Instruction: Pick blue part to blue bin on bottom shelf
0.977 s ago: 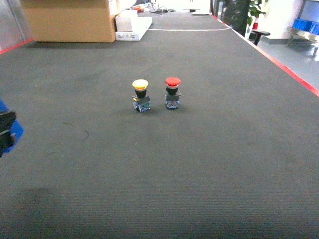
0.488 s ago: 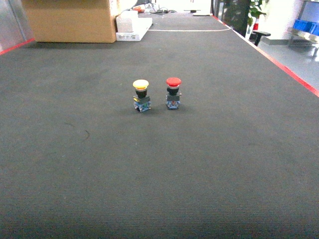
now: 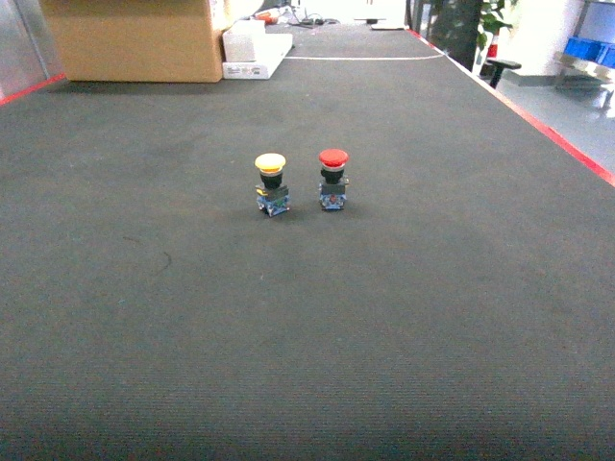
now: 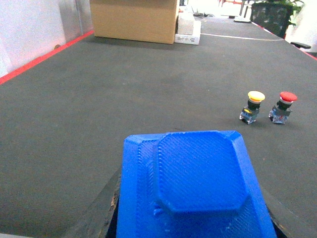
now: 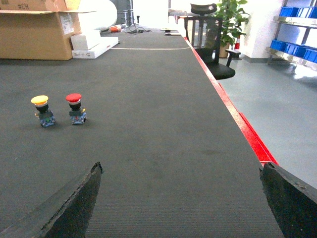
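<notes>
Left gripper (image 4: pixel 193 218) clamped on the blue part (image 4: pixel 195 186), which fills the bottom of the left wrist view; both are out of the head view. Right gripper (image 5: pixel 178 198) jaws spread wide, nothing between them. Dark mat (image 3: pixel 384 317): yellow button (image 3: pixel 271 183) and red button (image 3: pixel 332 179) upright, just beside each other, red at yellow's 3 o'clock. Cardboard box (image 3: pixel 135 38) at 11 o'clock, far edge. Blue bins (image 5: pixel 292 48) on a rack, far right.

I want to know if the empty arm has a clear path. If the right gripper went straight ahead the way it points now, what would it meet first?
Nothing close: between the right gripper's open jaws lies only bare dark mat. The yellow button and red button stand well left of that line. Depth further out is unclear.
</notes>
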{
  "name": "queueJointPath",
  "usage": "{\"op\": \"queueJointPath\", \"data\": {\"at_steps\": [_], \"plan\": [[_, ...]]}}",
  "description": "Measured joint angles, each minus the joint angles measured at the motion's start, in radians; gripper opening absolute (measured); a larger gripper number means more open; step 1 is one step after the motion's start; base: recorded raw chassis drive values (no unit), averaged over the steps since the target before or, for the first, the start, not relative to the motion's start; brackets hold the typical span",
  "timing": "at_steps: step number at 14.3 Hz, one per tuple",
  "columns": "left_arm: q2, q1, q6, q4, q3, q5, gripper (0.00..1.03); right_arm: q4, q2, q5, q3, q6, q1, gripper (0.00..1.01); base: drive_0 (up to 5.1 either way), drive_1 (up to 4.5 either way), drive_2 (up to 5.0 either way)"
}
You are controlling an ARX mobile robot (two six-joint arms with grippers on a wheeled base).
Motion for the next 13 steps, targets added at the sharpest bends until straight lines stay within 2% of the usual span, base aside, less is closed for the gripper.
{"op": "queueJointPath", "data": {"at_steps": [13], "plan": [[0.000,0.000,0.000,0.000,0.000,0.000,0.44,0.000,0.000,0.000,0.000,0.000,0.000,0.98,0.0,0.00,0.0]]}}
